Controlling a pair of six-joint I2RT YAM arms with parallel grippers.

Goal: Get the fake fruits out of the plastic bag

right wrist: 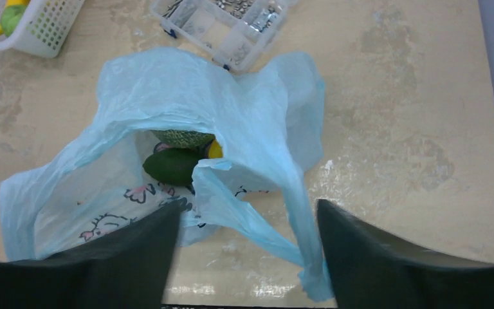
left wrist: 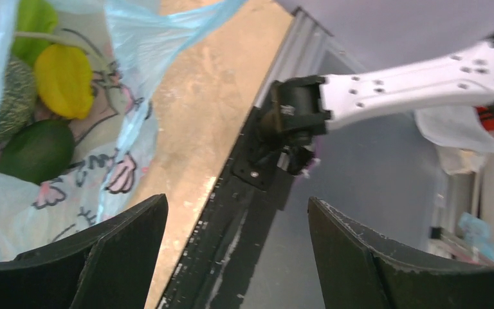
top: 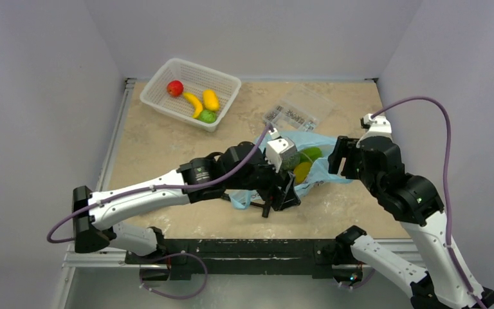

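Two end effectors, and both have their jaws spread with nothing gripped. The left end effector (left wrist: 237, 203) hangs at the bag's near side, and its gap shows only table edge and frame. The right end effector (right wrist: 249, 207) faces the bag's mouth from the right. A loose fold of the rim lies across the gap between its fingers without being pinched.

One table (top: 167, 135), mottled beige.

One bag (right wrist: 167, 84) lies mid-table, a little to the right, between the two end effectors. It is thin, crinkly, light blue and see-through, with a cartoon print in dark outline and pink touches. Its mouth gapes toward the right arm.

One white mesh basket (top: 222, 80) sits at the far left corner, well apart from the bag.

One clear compartment box (top: 296, 112) of small metal parts sits just beyond the bag, whose far edge overlaps one of its corners.

Eight glossy fruits in all. Four are bunched inside the bag:
- a dark green oval (left wrist: 35, 151)
- a netted green one (left wrist: 13, 109)
- a yellow one (left wrist: 64, 80)
- a pale green one (left wrist: 32, 19)

Four lie in the basket:
- a banana (top: 193, 103)
- an orange oval (top: 211, 99)
- a red ball (top: 175, 88)
- a green ball (top: 207, 116)
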